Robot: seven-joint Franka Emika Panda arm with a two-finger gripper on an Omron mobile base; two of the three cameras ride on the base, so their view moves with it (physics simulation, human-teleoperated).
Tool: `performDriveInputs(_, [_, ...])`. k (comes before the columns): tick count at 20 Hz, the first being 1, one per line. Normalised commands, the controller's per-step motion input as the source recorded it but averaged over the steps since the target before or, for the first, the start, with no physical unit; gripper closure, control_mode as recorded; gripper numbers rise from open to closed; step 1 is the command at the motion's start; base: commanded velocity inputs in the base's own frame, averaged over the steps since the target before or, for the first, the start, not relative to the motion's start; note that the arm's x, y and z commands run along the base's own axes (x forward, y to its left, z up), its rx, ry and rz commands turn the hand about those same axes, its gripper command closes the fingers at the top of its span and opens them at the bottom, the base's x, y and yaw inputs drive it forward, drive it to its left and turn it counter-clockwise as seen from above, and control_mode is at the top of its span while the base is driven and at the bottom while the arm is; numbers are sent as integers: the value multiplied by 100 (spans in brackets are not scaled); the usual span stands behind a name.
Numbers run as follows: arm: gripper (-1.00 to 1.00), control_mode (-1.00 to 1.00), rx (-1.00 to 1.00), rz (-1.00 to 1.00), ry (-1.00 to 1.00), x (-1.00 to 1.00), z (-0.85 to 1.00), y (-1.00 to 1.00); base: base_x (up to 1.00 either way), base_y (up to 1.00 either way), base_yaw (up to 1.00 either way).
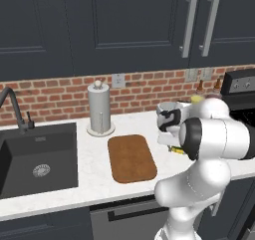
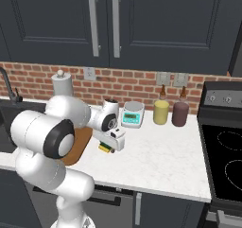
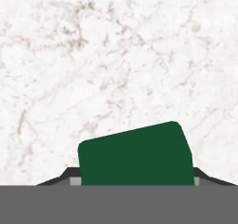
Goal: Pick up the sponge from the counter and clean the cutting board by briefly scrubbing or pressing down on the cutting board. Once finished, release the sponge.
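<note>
The sponge (image 3: 135,155), dark green on top, sits between my gripper's (image 3: 135,182) two dark fingertips, which press against its sides; the gripper is shut on it. White marbled counter (image 3: 116,56) lies beneath it. From the right base view, the sponge (image 2: 104,148) shows its yellow and green edge under the hand, just right of the cutting board (image 2: 79,145). The left base view has the brown wooden cutting board (image 1: 132,158) lying flat on the counter (image 1: 94,184), with the gripper (image 1: 174,147) and a sliver of the sponge (image 1: 177,150) to its right, partly hidden by the arm.
A paper towel holder (image 1: 99,108) stands behind the board, and a black sink (image 1: 37,159) lies to its left. A teal-faced scale (image 2: 133,114), a yellow bottle (image 2: 161,111) and a dark bottle (image 2: 180,112) stand by the brick wall. A stove (image 2: 224,151) borders the counter's right end.
</note>
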Motion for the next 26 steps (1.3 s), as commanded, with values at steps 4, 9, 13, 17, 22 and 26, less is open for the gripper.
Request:
performDriveInputs(4, [100, -100, 0, 0, -2, 26, -21, 0, 0, 0, 0])
performDriveInputs(9, [100, -100, 0, 0, -2, 0, 0, 0, 0, 0, 0])
performDriveInputs(13, [100, -100, 0, 0, 0, 0, 0, 0, 0, 0, 0])
performDriveInputs(17, [100, -100, 0, 0, -2, 0, 0, 0, 0, 0, 0])
performDriveInputs(22, [-100, -100, 0, 0, 0, 0, 0, 0, 0, 0, 0])
performDriveInputs(26, [-100, -100, 0, 0, 0, 0, 0, 0, 0, 0, 0])
